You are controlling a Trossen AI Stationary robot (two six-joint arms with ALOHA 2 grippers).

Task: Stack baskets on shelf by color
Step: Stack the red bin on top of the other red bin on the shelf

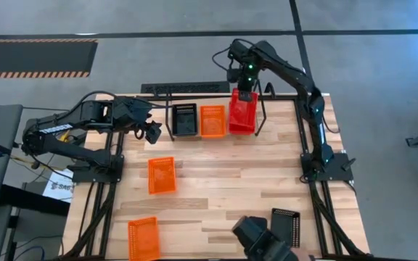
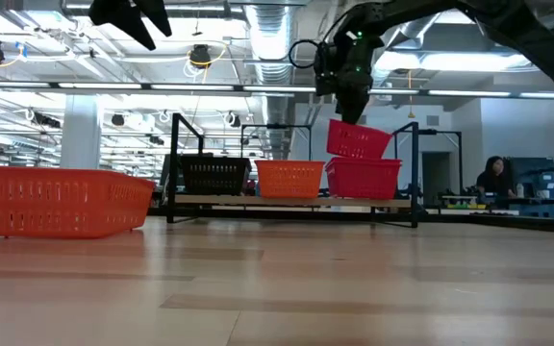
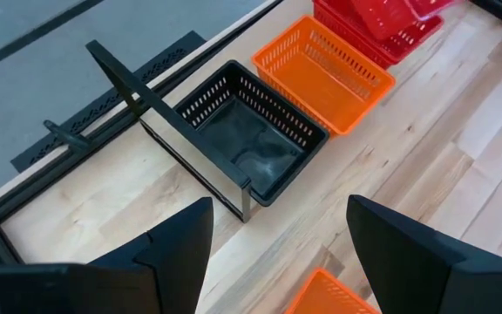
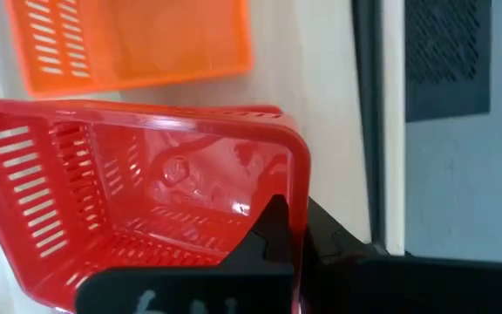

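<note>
Counter (image 1: 223,181): pale wood planks, smooth, faint satin sheen.
Red basket (image 4: 146,187): glossy slotted plastic, catching highlights.
Orange basket (image 3: 323,74): plastic mesh, mild shine.
Black basket (image 3: 251,131): plastic mesh, dull scuffed floor.
Shelf (image 3: 159,113): thin black metal, matt.
Left hand (image 3: 273,262) fingers (image 3: 181,249): matt black, smooth.

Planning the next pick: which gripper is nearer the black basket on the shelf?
Left. The left gripper hovers open just beside the black basket; the right gripper holds a red basket at the shelf's far end.
</note>
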